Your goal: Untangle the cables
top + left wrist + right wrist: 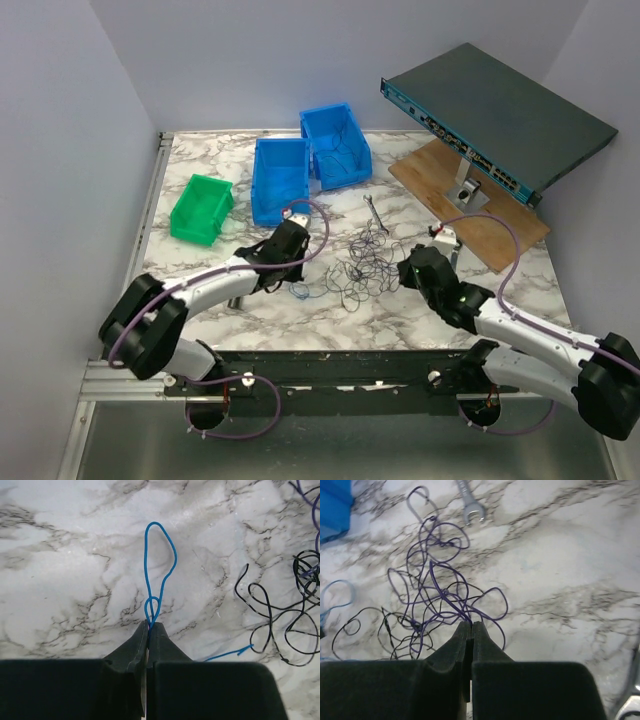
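The cables lie as a loose tangle [365,262] of thin purple and black wires mid-table, between my two grippers. A blue wire [175,557] stands apart to its left, looped on the marble. My left gripper [150,624] is shut on the base of that blue loop, and its free end [235,653] trails right toward black strands [270,615]. From the tangle's right edge my right gripper [471,623] is shut on a purple strand [432,580] that runs into the knot over black wires [385,625]. In the top view the left gripper [293,285] and right gripper [405,270] flank the bundle.
A silver wrench [376,213] lies just behind the tangle. Two blue bins [280,180] [336,145] and a green bin [201,208] stand at the back left. A dark network switch [500,110] tilts on a stand over a wooden board [490,220] at the back right.
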